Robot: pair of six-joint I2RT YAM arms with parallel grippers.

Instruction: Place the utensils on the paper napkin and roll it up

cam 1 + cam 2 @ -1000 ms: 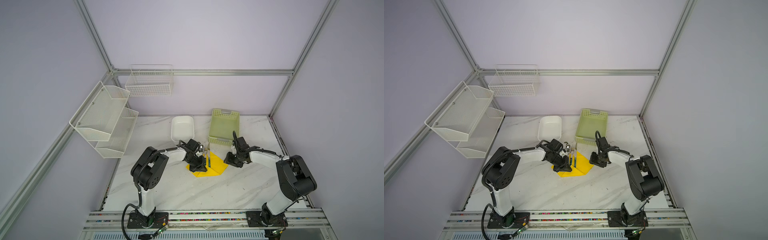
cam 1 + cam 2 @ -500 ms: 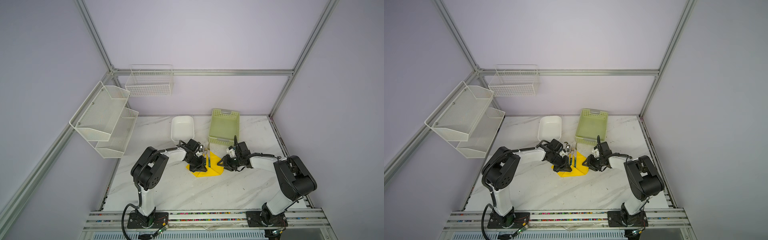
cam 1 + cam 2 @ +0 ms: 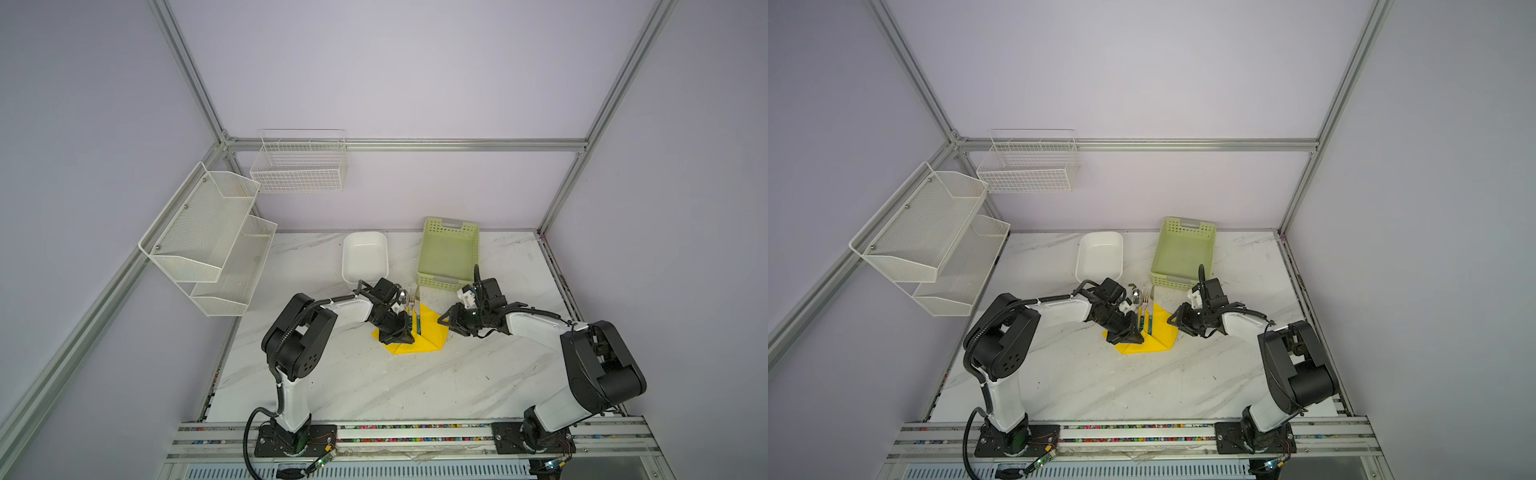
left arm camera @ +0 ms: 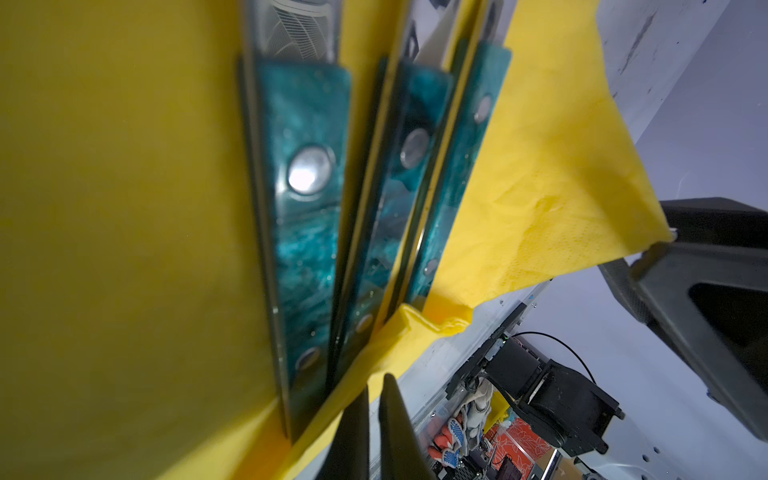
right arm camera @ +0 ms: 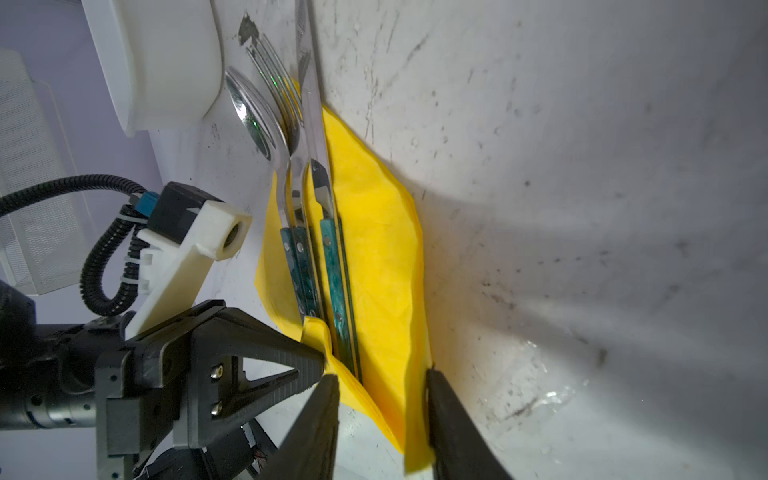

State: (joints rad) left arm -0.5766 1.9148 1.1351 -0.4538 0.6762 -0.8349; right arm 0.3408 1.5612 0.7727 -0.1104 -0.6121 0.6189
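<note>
The yellow paper napkin lies mid-table, its near part folded up over the handle ends. The utensils, a spoon, fork and knife with teal handles, lie side by side on it, heads past its far edge. My left gripper is shut on the napkin's folded near-left corner. My right gripper is open, its fingers on either side of the napkin's raised right edge.
A white dish and a pale green perforated basket stand just behind the napkin. White mesh shelves hang on the left wall and a wire basket on the back wall.
My right gripper has moved left to the napkin's right edge and its jaws have narrowed. The napkin's right side now stands lifted. The left gripper has stayed put.
</note>
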